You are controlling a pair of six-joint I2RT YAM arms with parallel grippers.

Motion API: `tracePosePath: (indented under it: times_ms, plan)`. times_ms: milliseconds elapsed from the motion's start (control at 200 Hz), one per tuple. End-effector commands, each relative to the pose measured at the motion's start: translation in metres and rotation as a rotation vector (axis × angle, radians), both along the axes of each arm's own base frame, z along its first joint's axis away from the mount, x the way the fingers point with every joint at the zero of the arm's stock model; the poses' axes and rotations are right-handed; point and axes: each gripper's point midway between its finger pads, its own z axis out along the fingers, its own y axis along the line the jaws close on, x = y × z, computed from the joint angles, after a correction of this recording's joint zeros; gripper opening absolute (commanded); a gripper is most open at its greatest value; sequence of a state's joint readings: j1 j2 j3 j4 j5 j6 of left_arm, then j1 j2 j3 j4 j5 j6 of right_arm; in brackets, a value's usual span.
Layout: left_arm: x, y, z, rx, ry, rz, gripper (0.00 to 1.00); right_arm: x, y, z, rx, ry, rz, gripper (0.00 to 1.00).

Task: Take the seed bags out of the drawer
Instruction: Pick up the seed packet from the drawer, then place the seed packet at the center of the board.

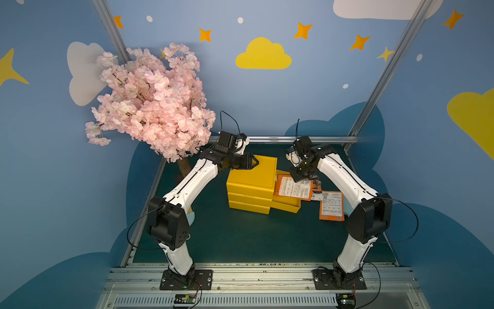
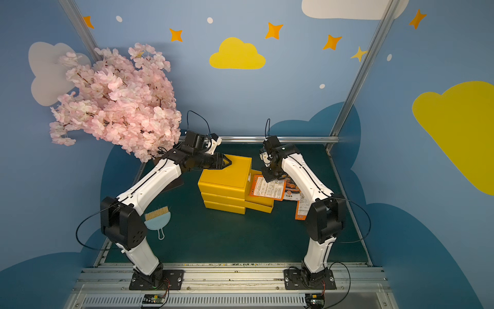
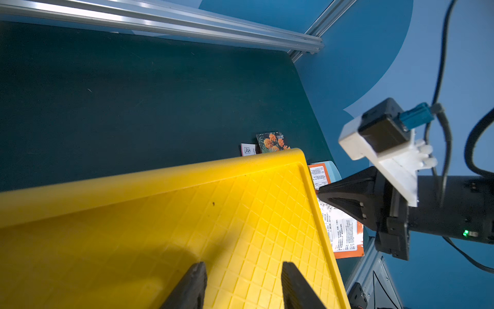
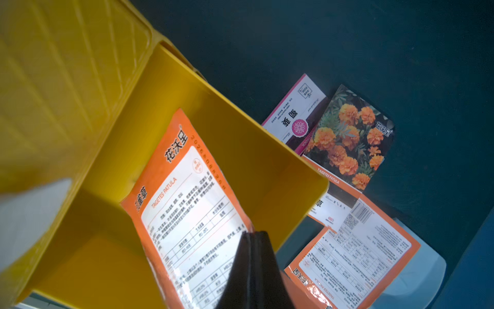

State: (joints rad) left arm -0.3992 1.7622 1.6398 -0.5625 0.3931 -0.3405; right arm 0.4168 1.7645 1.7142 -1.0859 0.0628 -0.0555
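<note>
A yellow three-drawer unit (image 1: 254,174) stands mid-table, with one drawer (image 1: 286,206) pulled out to the right. My right gripper (image 4: 252,234) is shut on the edge of an orange-backed seed bag (image 4: 187,200), which hangs tilted over the open drawer (image 4: 240,149); both top views show this bag (image 2: 267,188). Three more seed bags lie on the mat beside the drawer: a marigold-photo one (image 4: 350,136), a pink-edged white one (image 4: 294,112) and an orange-backed one (image 1: 331,206). My left gripper (image 3: 243,267) is open, empty, just over the unit's top (image 3: 160,214).
A pink blossom tree (image 1: 152,107) fills the back left corner. A pale blue hand brush (image 2: 157,220) lies by the left arm. Another pale blue flat thing (image 4: 417,281) lies under the bags on the right. Aluminium rails border the green mat.
</note>
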Motion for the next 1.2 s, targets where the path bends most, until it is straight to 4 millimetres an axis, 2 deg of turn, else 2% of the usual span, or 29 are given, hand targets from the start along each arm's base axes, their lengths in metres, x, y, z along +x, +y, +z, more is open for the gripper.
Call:
tracePosePath:
  times_ms: [0,165,290,426,536,646,776,921,1046,1136,1197]
  plan:
    - [-0.038,0.026,-0.103,0.191,0.35,0.041,0.52,0.002,-0.019,0.039,0.118,-0.121,-0.091,0.0]
    - [-0.039,0.025,-0.103,0.189,0.35,0.037,0.52,0.001,-0.062,0.064,0.246,-0.219,-0.278,0.0]
    - [-0.038,0.024,-0.1,0.183,0.345,0.037,0.52,0.004,-0.113,0.069,0.317,-0.282,-0.5,0.0]
    - [-0.039,0.022,-0.1,0.181,0.343,0.032,0.52,0.013,-0.162,0.043,0.407,-0.306,-0.732,0.0]
    - [-0.039,0.022,-0.099,0.182,0.341,0.029,0.52,0.019,-0.183,0.014,0.435,-0.285,-0.831,0.0]
    - [-0.04,0.021,-0.1,0.182,0.345,0.025,0.52,0.027,-0.191,-0.021,0.423,-0.199,-0.896,0.0]
    - [-0.039,0.021,-0.1,0.186,0.344,0.027,0.52,0.037,-0.18,-0.058,0.449,-0.036,-0.832,0.0]
    - [-0.041,0.023,-0.101,0.192,0.349,0.029,0.52,0.046,-0.178,-0.096,0.454,0.023,-0.857,0.0]
    - [-0.041,0.023,-0.102,0.192,0.351,0.03,0.52,0.047,-0.176,-0.111,0.455,0.036,-0.863,0.0]
    - [-0.041,0.023,-0.103,0.193,0.353,0.029,0.52,0.046,-0.175,-0.115,0.449,0.036,-0.859,0.0]
    - [-0.041,0.023,-0.104,0.194,0.354,0.03,0.52,0.044,-0.175,-0.117,0.447,0.039,-0.861,0.13]
